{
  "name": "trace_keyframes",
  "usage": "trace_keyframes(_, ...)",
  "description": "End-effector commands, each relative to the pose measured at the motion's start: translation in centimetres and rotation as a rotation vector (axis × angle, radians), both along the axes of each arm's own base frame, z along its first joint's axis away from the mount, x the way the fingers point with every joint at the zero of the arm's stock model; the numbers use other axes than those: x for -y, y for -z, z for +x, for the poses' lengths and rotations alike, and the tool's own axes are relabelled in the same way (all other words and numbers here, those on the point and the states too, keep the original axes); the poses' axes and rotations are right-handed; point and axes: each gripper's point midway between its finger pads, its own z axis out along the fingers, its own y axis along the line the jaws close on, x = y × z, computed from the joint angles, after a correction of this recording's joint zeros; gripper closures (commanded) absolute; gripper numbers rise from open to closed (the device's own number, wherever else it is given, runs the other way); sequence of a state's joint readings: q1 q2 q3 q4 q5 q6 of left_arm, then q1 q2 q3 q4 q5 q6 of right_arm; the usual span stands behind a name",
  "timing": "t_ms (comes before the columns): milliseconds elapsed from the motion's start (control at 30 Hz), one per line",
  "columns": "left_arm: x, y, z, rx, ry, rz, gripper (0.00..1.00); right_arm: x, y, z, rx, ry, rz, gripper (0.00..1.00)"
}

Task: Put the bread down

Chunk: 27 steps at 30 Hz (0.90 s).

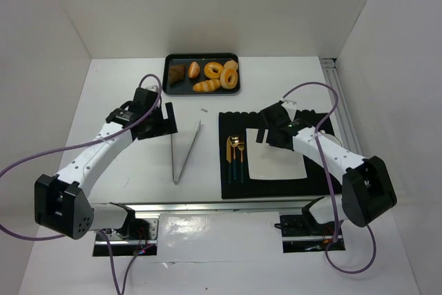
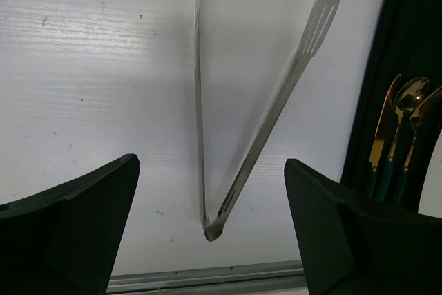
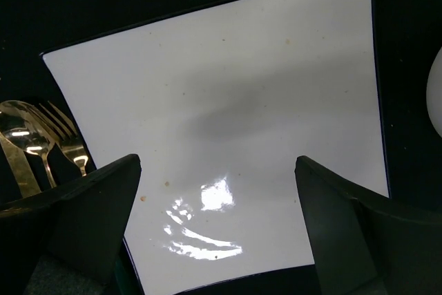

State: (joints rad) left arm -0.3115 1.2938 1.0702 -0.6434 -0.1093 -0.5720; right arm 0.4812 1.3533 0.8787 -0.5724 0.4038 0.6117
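The left gripper (image 1: 168, 119) (image 2: 210, 165) is seen released, its jaws spread wide with nothing between them. Just to its right in the overhead view, and framed between its fingers in the wrist view, a pair of metal tongs (image 1: 185, 153) (image 2: 276, 112) is laid flat on the white table (image 1: 117, 88). The hinge is turned toward the arm bases and the two arms are splayed away from them. One slotted tip is shown in the wrist view.

The bread (image 1: 210, 76) is found beyond this gripper and to its right, on a black tray (image 1: 169, 89) by the far wall, well apart from both grippers. Six pieces are counted: a dark piece at the left, a small roll, two ring-shaped pieces, a round bun, and a long loaf (image 1: 206, 86). The loaf's long axis is set roughly left to right, with its right end tipped slightly toward the far wall.

Left of the right gripper (image 1: 261, 132) (image 3: 217, 164), gold cutlery (image 1: 236, 157) (image 2: 404, 129) (image 3: 41, 136) is lined up on a black placemat (image 1: 321, 188), handles toward the bases. Directly under that gripper a white square plate (image 1: 276, 164) (image 3: 242, 88) is placed on the same mat. The right gripper is also held released, its jaws apart above the plate and clasping nothing.
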Motion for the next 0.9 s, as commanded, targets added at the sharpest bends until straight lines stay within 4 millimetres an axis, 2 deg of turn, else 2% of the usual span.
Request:
trace_keyframes(0,0.2,-1.4,1.1,0.048,0.007,0.007,0.0,-0.7,-1.1,1.2,0.043,0.02,0.019,0.0)
trace_keyframes(333,0.1,-1.4,1.2,0.049,-0.006,0.008,0.0,-1.1,-1.4,1.3,0.052,0.02,0.03,0.0)
trace_keyframes(467,0.1,-0.6,0.7,0.026,0.001,0.007,0.04,-1.2,-1.7,1.3,0.06,0.02,0.035,0.0)
trace_keyframes(533,1.0,0.4,0.3,-0.002,0.039,0.022,0.04,-1.1,-1.8,1.3,0.069,0.02,0.04,0.0)
trace_keyframes(667,1.8,3.1,-1.6,-0.134,0.073,0.074,0.01,-1.5,-1.5,1.2,0.062,0.008,0.057,0.0)
trace_keyframes(733,2.7,4.8,-3.7,-0.195,0.095,0.074,0.01,-1.7,-1.4,1.1,0.057,0.003,0.065,0.0)
trace_keyframes(800,3.8,5.9,-4.9,-0.222,0.105,0.057,0.01,-1.8,-1.5,1.3,0.065,0.003,0.069,0.0)
trace_keyframes(867,4.0,6.5,-5.9,-0.233,0.101,0.05,0.01,-1.8,-1.5,1.3,0.065,0.003,0.069,0.0)
